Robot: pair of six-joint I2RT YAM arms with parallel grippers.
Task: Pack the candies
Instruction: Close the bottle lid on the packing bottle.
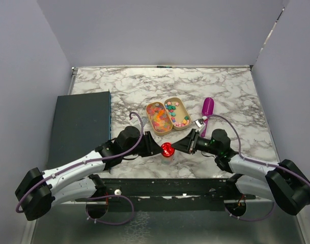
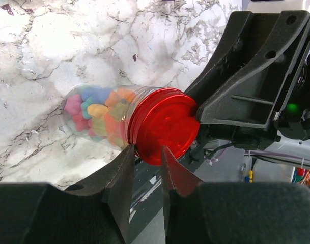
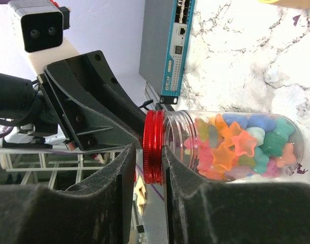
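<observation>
Top external view: both arms reach low and inward, and the left claw [image 1: 157, 149] and right claw [image 1: 177, 146] meet at the jar [image 3: 177, 137] from opposite sides. Each claw's fingers sit narrowly apart astride the red lid [image 2: 165, 127] rim; you cannot tell if either pinches it. From above, lid and claws hide most of the jar body. Candies [image 3: 231, 145] fill the jar, with more in the open tan tin [image 1: 147, 111] behind the jar. Purple scoop [image 1: 207, 107] is behind-right of the jar and the dark box [image 1: 81, 127] is left of it, on the counter [image 1: 144, 81].
</observation>
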